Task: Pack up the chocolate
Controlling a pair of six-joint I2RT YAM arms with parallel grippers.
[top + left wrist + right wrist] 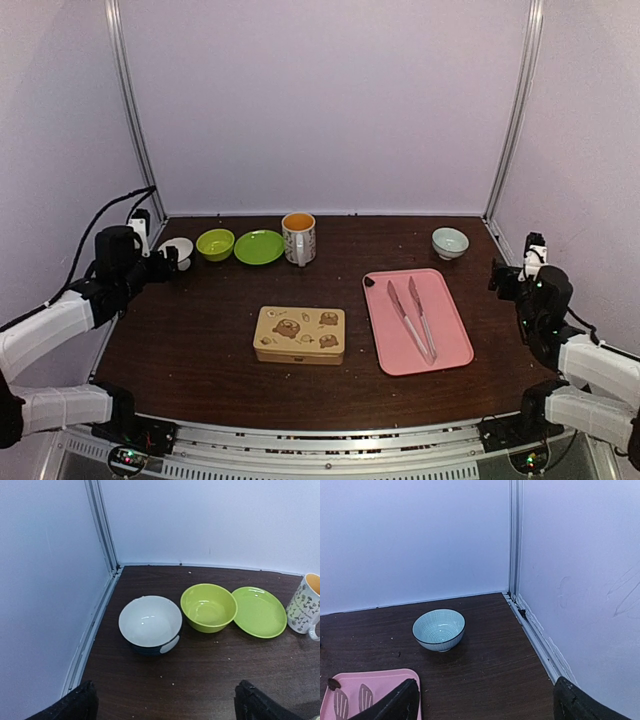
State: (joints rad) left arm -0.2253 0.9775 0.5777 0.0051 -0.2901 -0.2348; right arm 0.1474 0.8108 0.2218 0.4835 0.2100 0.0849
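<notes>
Chocolate lump [332,683] one, tongs [415,318] one pair, bowls [215,244] [449,242] [180,251] three, tin [300,334] one

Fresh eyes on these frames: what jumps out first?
The pink tray right of centre, with metal tongs lying on it, stands out against the dark table. Next comes the closed tan bear-printed tin at mid-table, then the bright green bowl and green plate at the far left. The left claw and right claw are open and empty at the sides.
</notes>
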